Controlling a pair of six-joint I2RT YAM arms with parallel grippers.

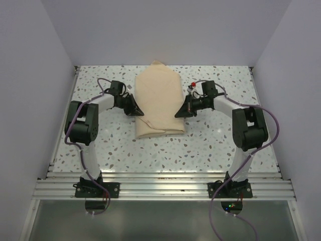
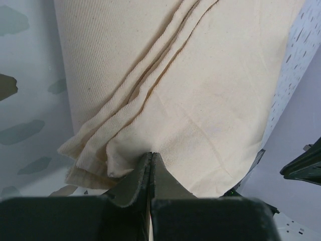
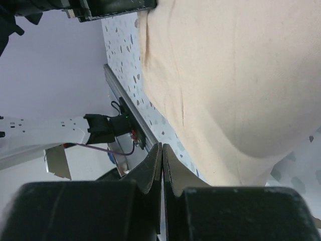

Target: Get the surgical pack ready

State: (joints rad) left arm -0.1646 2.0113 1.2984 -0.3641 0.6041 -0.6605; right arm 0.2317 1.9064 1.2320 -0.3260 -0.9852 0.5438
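The surgical pack (image 1: 158, 103) is a tan-beige cloth folded into a long parcel in the middle of the table. It fills the left wrist view (image 2: 200, 90), with layered edges at its left. My left gripper (image 1: 134, 107) is at the pack's left edge. Its jaws are pressed together, and the cloth puckers at their tips (image 2: 151, 154). My right gripper (image 1: 178, 114) is at the pack's right edge. Its jaws are shut (image 3: 161, 145) with nothing between them, and they sit above the cloth (image 3: 230, 80), just inside its right edge.
The speckled table (image 1: 210, 140) is walled at the left, right and back. A metal rail (image 1: 160, 175) runs along the near edge. A small red-tipped part (image 1: 193, 83) sits on the right arm near the wrist.
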